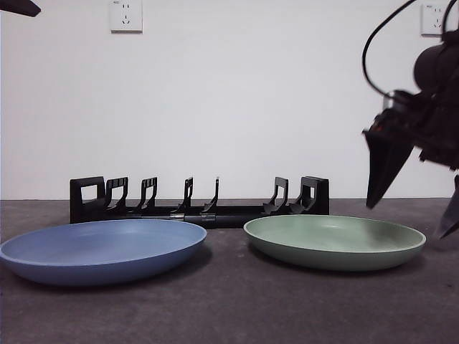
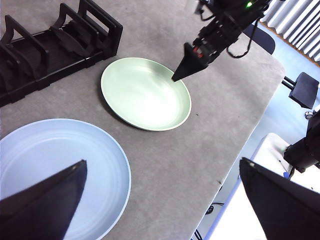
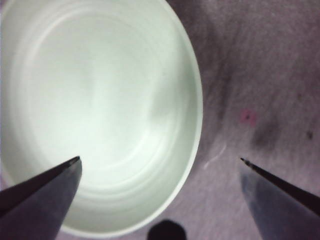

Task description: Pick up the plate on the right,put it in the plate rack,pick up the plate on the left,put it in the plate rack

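A green plate (image 1: 334,240) lies on the right of the table and a blue plate (image 1: 102,249) on the left. Behind them stands the black plate rack (image 1: 199,201), with nothing in its slots. My right gripper (image 1: 408,221) hangs open just above the green plate's right rim. In the right wrist view, the right gripper (image 3: 159,159) straddles that rim, one jaw over the green plate (image 3: 100,100) and the other over bare table. My left gripper (image 2: 162,161) is open and high, looking down on the blue plate (image 2: 60,165), the green plate (image 2: 145,92) and the rack (image 2: 50,40).
The grey table (image 1: 229,308) has bare room in front of both plates. Its edge (image 2: 235,150) runs well away from the green plate. The waiting left arm shows as a black tip (image 1: 18,7) at the top corner. A white wall with sockets (image 1: 126,16) stands behind.
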You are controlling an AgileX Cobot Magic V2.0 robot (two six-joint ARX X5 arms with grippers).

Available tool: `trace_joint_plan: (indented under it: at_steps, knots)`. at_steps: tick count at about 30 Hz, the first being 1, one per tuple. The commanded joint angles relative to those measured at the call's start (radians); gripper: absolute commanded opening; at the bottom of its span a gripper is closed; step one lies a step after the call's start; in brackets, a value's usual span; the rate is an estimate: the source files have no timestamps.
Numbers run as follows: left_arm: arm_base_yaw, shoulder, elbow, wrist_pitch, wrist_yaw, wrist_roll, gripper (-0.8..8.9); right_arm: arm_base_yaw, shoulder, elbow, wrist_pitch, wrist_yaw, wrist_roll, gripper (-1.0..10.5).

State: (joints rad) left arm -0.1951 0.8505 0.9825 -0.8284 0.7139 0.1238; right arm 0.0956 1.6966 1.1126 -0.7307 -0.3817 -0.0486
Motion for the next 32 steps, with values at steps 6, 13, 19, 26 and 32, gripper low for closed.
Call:
trace_joint_plan:
  at_steps: [6, 13, 19, 26, 32]
  knots:
    - [-0.003, 0.0, 0.002, 0.006, 0.0, 0.015, 6.06, 0.029, 0.051, 0.001, 0.039, 0.031, 0.023, 3.1]
    - [-0.003, 0.0, 0.002, 0.006, 0.0, 0.015, 6.06, 0.029, 0.069, 0.001, 0.047, 0.035, 0.024, 2.1]
    - [-0.012, 0.003, 0.002, 0.007, 0.0, 0.016, 6.06, 0.029, 0.114, 0.001, 0.055, 0.034, 0.048, 0.9]
    - [-0.04, 0.005, 0.002, 0.007, 0.0, 0.037, 6.06, 0.029, 0.111, 0.005, 0.069, 0.033, 0.049, -0.2]
    - [-0.081, 0.022, 0.002, 0.01, -0.007, 0.092, 6.05, 0.028, 0.053, 0.012, 0.04, 0.017, 0.048, -0.2]
